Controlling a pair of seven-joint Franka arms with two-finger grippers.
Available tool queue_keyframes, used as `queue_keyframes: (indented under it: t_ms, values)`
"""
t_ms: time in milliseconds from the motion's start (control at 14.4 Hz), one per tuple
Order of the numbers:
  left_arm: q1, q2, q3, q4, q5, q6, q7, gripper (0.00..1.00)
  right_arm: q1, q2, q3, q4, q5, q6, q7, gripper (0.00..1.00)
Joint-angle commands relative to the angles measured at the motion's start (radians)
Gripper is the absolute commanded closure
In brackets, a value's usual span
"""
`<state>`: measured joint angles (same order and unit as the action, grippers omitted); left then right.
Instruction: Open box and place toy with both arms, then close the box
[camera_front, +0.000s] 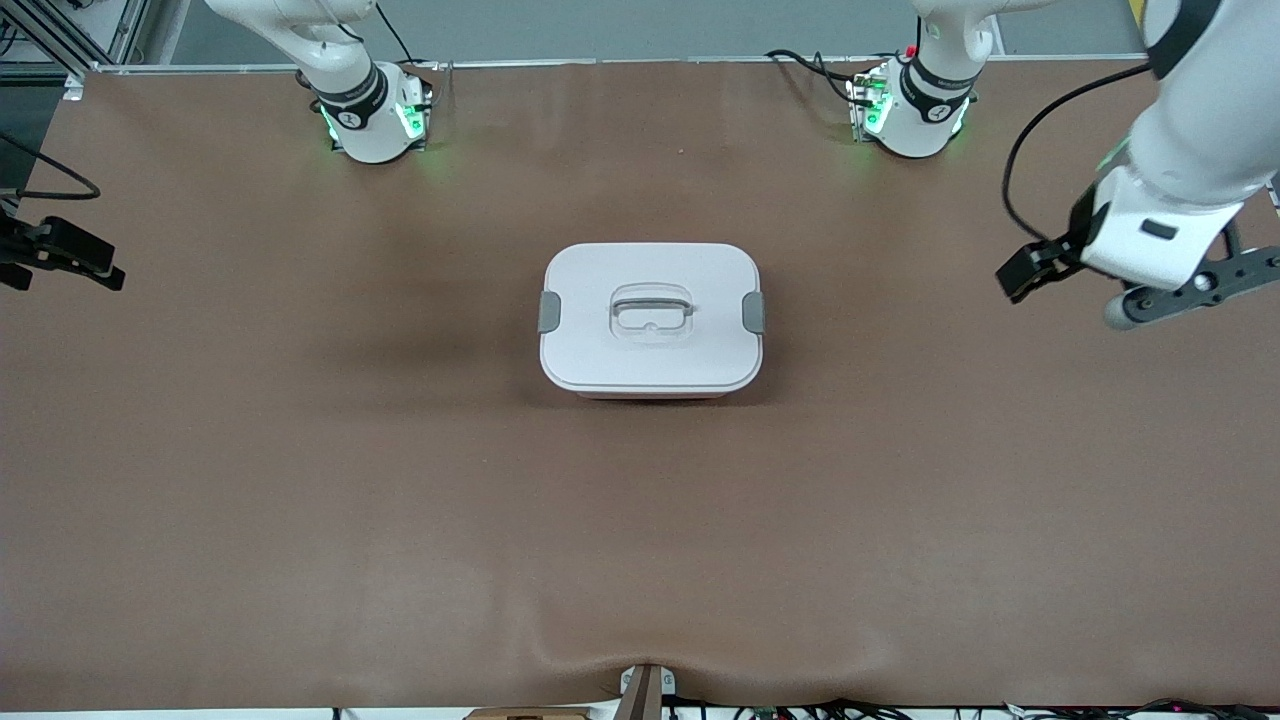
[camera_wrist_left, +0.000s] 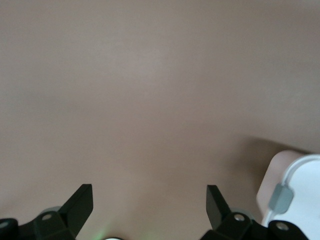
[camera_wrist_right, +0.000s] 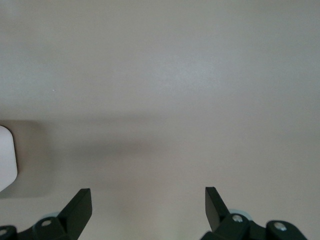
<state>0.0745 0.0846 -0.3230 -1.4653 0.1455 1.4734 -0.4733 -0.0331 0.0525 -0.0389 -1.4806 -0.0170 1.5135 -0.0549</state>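
Observation:
The box sits in the middle of the table with its white lid on, a grey clip at each short end and a recessed handle in the centre. The toy is not in view. My left gripper hangs open and empty over bare table toward the left arm's end, well apart from the box. Its wrist view shows open fingers and a corner of the box. My right gripper is open and empty over the right arm's end; its wrist view catches an edge of the box.
A brown cloth covers the table. The two arm bases stand at the edge farthest from the front camera. A small bracket sits at the nearest edge, where the cloth wrinkles.

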Motion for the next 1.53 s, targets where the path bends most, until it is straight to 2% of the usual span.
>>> queue_keyframes:
  t_ms: [0,139,557,766,1044,1462]
  values:
    - [-0.090,-0.117,0.152,-0.113,-0.041,0.008,0.158,0.00,-0.005,-0.011,0.010,-0.010,0.002,0.005,0.018,0.00]
    - [-0.111,-0.182,0.194,-0.180,-0.043,0.013,0.194,0.00,-0.014,-0.010,0.011,-0.012,0.002,0.005,0.010,0.00]
    - [-0.101,-0.348,0.249,-0.346,-0.104,0.074,0.231,0.00,-0.011,-0.008,0.010,-0.010,0.032,0.014,0.001,0.00]
    - [-0.105,-0.341,0.269,-0.325,-0.162,0.074,0.239,0.00,-0.015,-0.008,0.008,-0.009,0.032,0.014,-0.002,0.00]
    - [-0.113,-0.284,0.274,-0.244,-0.165,0.070,0.234,0.00,-0.013,-0.008,0.008,-0.009,0.034,0.014,-0.002,0.00]
    - [-0.125,-0.279,0.272,-0.236,-0.155,0.064,0.248,0.00,-0.008,-0.011,0.010,-0.006,0.043,0.014,-0.002,0.00]
